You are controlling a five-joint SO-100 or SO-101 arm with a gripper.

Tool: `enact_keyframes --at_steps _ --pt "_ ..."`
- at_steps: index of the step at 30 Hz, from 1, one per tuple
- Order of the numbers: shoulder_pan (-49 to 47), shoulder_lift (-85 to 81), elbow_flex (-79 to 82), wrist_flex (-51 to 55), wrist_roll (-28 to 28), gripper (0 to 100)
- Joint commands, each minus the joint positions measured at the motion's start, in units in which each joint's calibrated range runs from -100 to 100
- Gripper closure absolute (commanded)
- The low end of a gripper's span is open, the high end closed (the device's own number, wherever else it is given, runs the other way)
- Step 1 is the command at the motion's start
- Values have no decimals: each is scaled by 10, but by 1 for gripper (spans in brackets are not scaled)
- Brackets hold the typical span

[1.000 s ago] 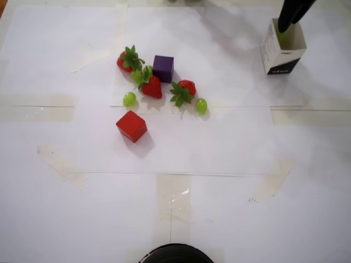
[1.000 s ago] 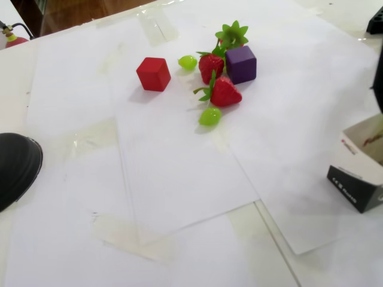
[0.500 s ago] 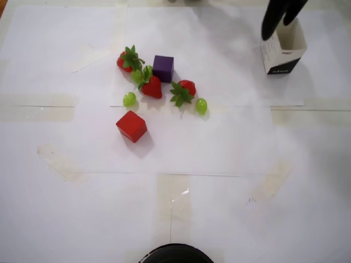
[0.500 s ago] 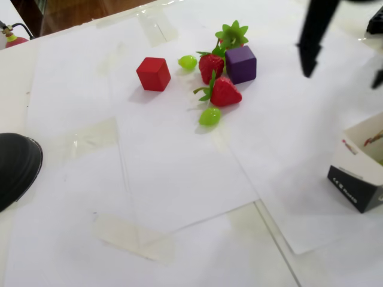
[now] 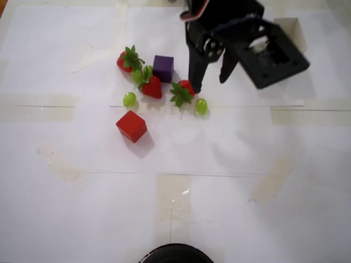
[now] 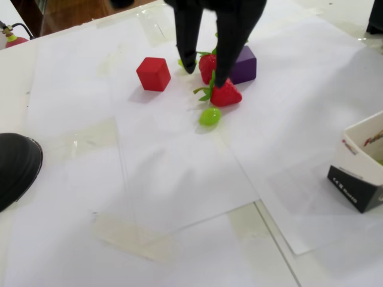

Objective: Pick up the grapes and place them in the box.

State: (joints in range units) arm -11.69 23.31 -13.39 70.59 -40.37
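Above fruit cluster, end effector (image 5: 210,85) seen spread, empty. Grapes (image 5: 201,106) left on tabletop (image 5: 219,208); box (image 6: 362,170) contents unclear. Task judged incomplete.

bright, even light; soft faint shadows beside the red cube (image 5: 131,126); tape below it glints; the moving gripper (image 6: 204,73) looks slightly blurred.

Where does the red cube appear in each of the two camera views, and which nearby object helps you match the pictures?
Overhead view: the red cube lies left of centre, below the fruit cluster.
Fixed view: the red cube lies upper left of centre, left of the fruit cluster.
Shared landmark: the purple cube, on the far side of the strawberries from it.
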Motion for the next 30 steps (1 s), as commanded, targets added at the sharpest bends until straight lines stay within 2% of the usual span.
enact_keyframes --at_steps 1,9,21,25,30 --pt "-5 -11 32 -66 -18 83" --pt "-2 -20 112 -75 -31 86" --pt "10 -22 177 -172 -16 83" --pt "12 -22 183 -174 -16 83" --pt "7 -26 184 -168 -22 90"
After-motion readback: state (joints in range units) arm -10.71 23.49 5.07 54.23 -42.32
